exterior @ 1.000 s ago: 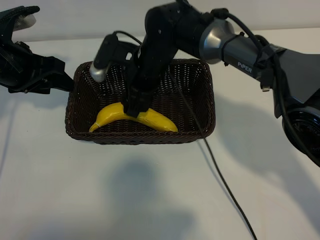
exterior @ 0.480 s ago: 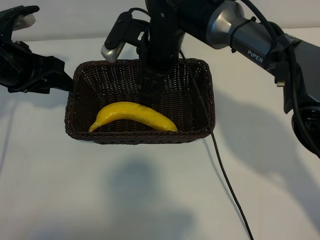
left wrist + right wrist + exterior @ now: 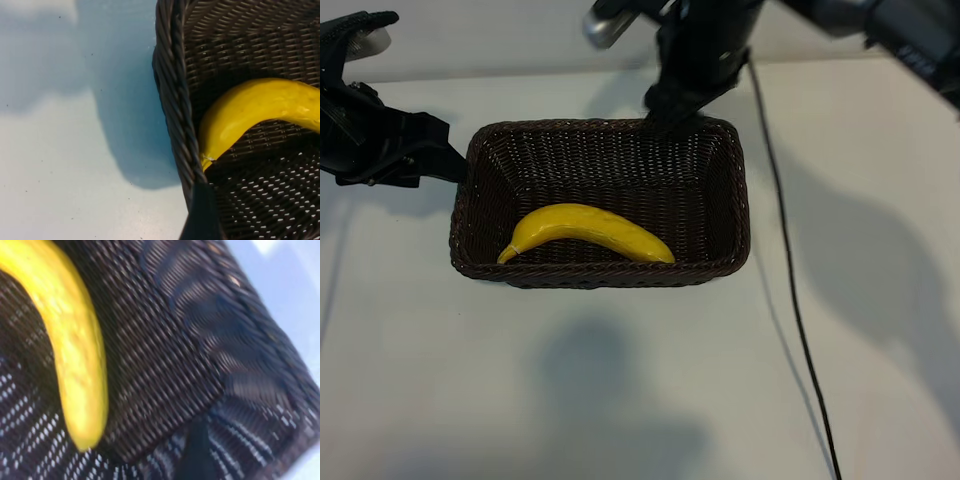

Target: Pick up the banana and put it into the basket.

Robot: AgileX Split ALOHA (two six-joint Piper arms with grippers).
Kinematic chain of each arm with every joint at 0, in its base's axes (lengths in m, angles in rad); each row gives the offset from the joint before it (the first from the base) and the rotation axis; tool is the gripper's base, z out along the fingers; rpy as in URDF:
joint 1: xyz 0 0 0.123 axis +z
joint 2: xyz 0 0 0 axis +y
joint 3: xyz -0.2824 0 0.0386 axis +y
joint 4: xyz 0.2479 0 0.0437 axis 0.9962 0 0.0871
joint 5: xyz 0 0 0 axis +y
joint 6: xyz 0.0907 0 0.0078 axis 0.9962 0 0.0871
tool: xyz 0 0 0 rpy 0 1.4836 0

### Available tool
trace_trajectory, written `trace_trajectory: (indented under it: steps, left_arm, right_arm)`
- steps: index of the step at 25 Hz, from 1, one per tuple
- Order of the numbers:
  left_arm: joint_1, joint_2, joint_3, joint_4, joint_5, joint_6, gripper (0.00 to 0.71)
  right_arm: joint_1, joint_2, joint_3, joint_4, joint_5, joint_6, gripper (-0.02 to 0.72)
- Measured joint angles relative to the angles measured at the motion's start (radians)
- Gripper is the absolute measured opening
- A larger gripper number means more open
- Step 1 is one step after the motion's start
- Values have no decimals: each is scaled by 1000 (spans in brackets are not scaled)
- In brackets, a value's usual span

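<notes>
Exterior view: banana (image 3: 588, 232) in basket (image 3: 730, 225), cable (image 3: 790, 300) alongside, left gripper (image 3: 448, 160) open, right gripper's (image 3: 670, 108) state unclear.

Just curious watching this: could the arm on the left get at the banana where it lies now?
Probably yes. The banana lies uncovered in the open-topped basket, its stem end toward the left hand, which sits just outside the rim. Only the low basket wall stands between them.

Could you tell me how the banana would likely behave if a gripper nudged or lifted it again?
The banana looks stiff and would probably keep its curve. Its smooth, glossy skin may slip between narrow fingers. Lying on its side in the basket, it seems likelier to pivot than roll.
</notes>
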Motion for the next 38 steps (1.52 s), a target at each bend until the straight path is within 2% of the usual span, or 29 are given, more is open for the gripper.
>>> trace_trajectory:
  steps: [5, 18, 26, 38]
  left_arm:
    - [0, 0, 0, 0, 0, 2, 595]
    - [0, 0, 0, 0, 0, 2, 595]
    - [0, 0, 0, 0, -1, 2, 595]
    - [0, 0, 0, 0, -1, 5, 595]
  right_arm:
    - [-59, -50, 0, 37, 9, 11, 605]
    - [-69, -82, 6, 44, 8, 94, 605]
    - [-70, -113, 139, -9, 8, 115, 605]
    - [-112, -123, 151, -14, 9, 177, 601]
